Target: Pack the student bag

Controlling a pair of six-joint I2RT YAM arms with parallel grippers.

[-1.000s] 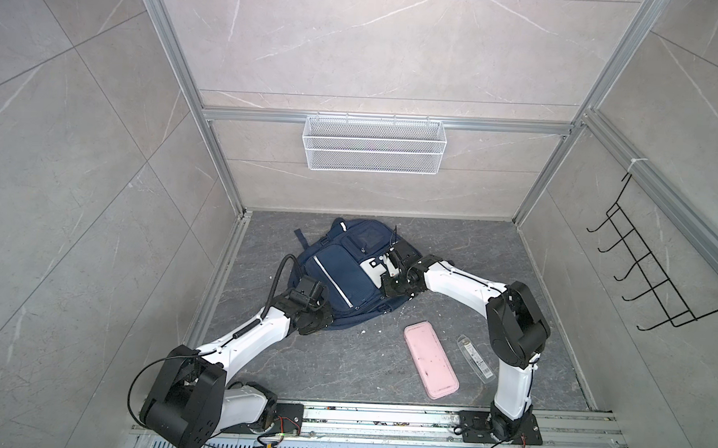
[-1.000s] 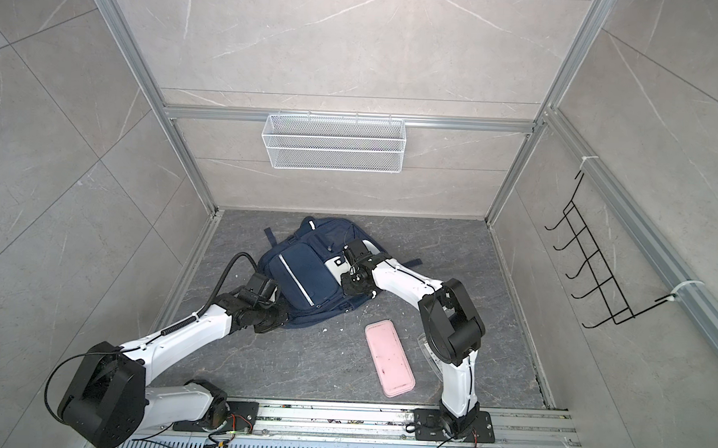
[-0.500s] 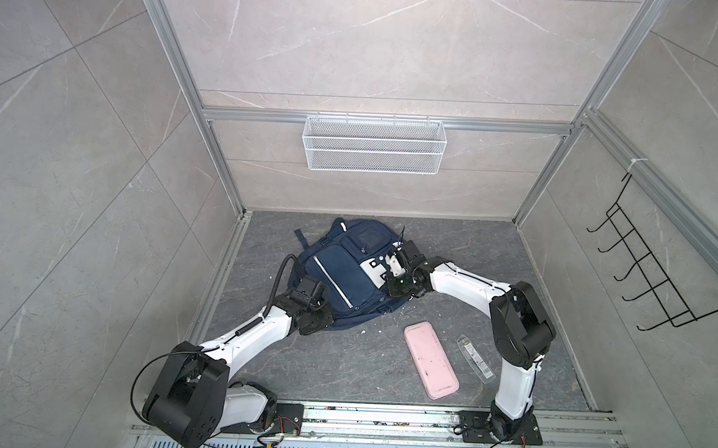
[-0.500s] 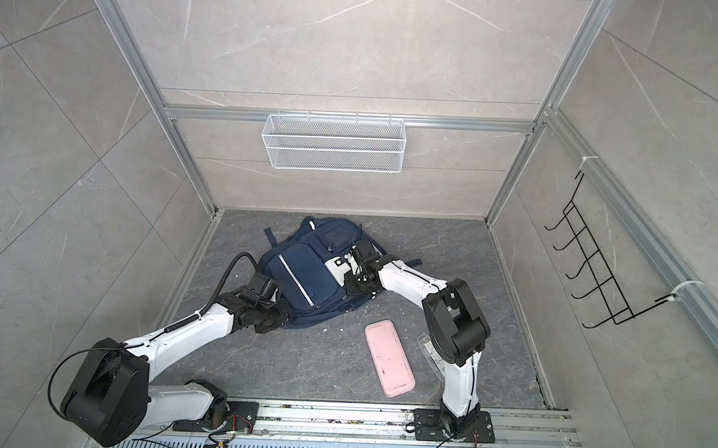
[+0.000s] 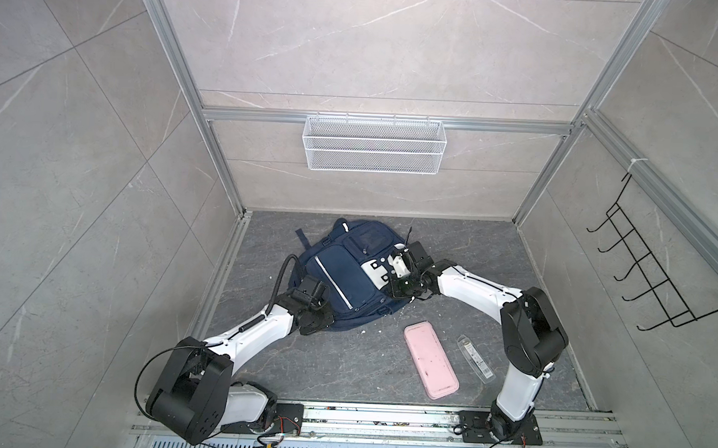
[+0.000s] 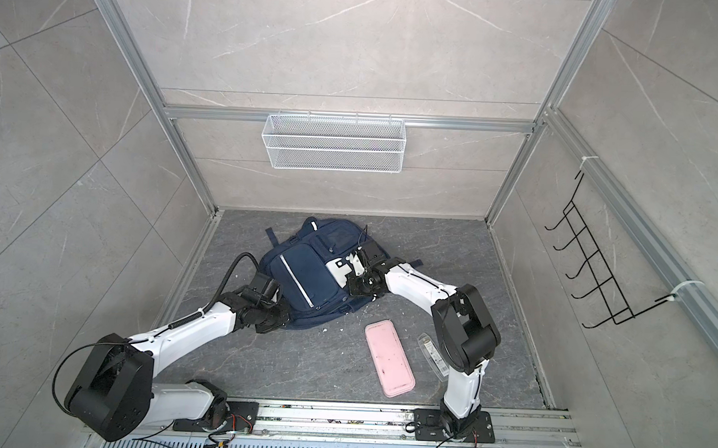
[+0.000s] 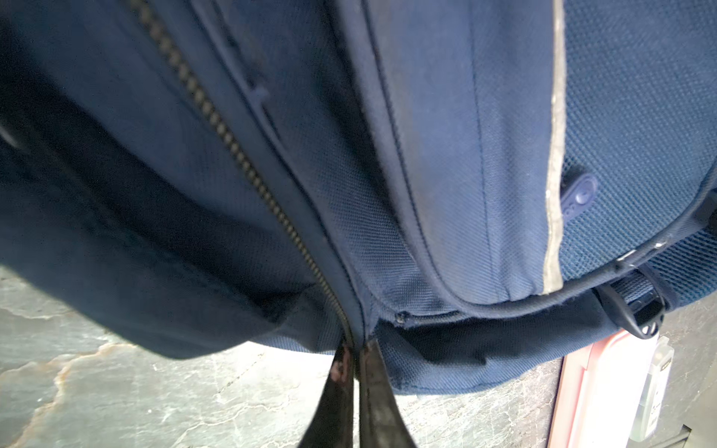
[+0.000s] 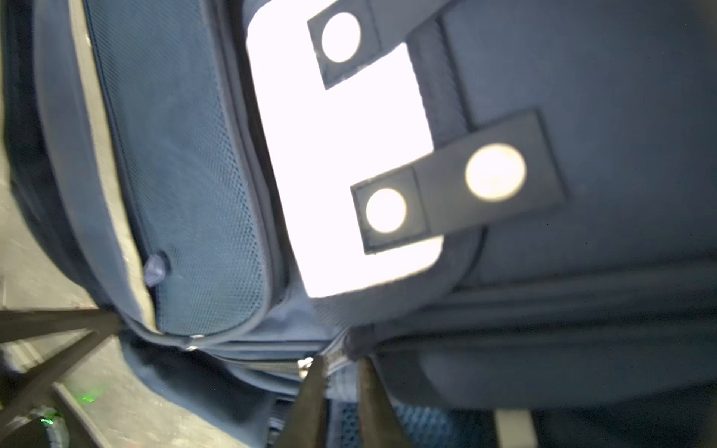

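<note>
Fingers, left: my two dark blades pressed together, clamped on the bag at its hem, where the zip runs out; left gripper low over the floor;
fingers, right: parted a little, a seam of the bag between the tips, a silver zip pull just beside one blade; whether they bite on the cloth I cannot tell; right gripper near the white patch with its dark tabs;
left arm, in both top views: base on the near rail; shoulder block set out to the left; white forearm lying low, running away and rightward; wrist bent in at the bag's near left corner;
right arm: lower link upright from the rail; black elbow high; forearm sloping down and leftward; wrist at the bag's right flank, by the patch;
bag: navy, flat on the floor, front up, toward the back wall, between my two wrists; silver stripe slanting across the front pocket; strap trailing at the far left;
case: pink, flat on the floor, nearer than the bag, apart from it, left of my right arm's upright link;
sleeve: clear, narrow, just beside the case, between it and the arm;
basket: white wire, on the back wall;
rack: black wire hooks, on the right wall.
</note>
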